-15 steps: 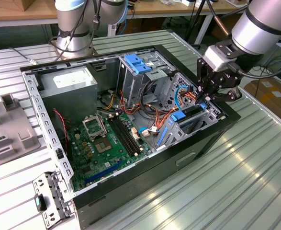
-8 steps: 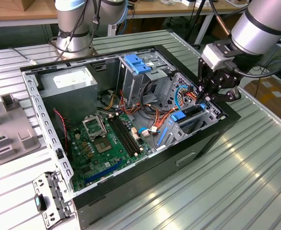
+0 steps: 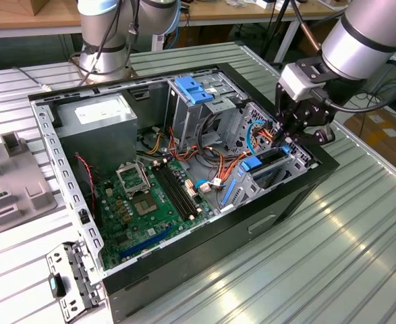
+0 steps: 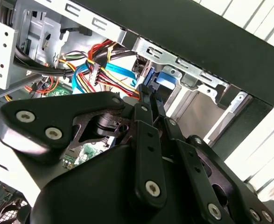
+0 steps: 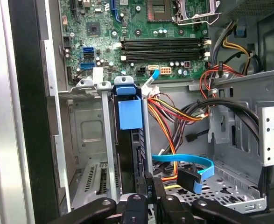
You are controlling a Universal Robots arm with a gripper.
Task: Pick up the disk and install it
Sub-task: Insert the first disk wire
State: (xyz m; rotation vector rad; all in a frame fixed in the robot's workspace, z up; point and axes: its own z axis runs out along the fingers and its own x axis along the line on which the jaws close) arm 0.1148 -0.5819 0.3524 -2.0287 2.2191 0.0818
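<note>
- The computer case [image 3: 278, 209] lies open on its side on the ribbed metal counter [image 3: 359, 223].
- The motherboard [image 3: 140, 209] sits in the floor of the case, with the grey power supply [image 3: 96, 121] in the corner at the exterior view's left.
- A tall metal cage with a blue bracket [image 3: 194, 89] on top stands near the middle of the case.
- The hand [image 3: 292, 138] is lowered into the corner of the case at the exterior view's right, above the metal drive bay [image 5: 87, 135].
- The disk [image 5: 129, 114] stands on edge in the drive bay between upright metal rails. Its blue carrier tab faces the motherboard [image 5: 141, 23].
- In the exterior view the disk [image 3: 270, 157] is seen as a dark slab with blue trim, directly under the hand.
- In both wrist views the fingers [image 5: 148, 186] are drawn close together with only a thin gap. They appear to be clamped on the near edge of the disk, where a blue strip shows at the fingertips [image 4: 148, 100].
- Red, yellow and orange cables [image 5: 174, 112] run just beside the bay, and a flat blue cable [image 5: 183, 161] lies near the fingers, apart from them.
</note>
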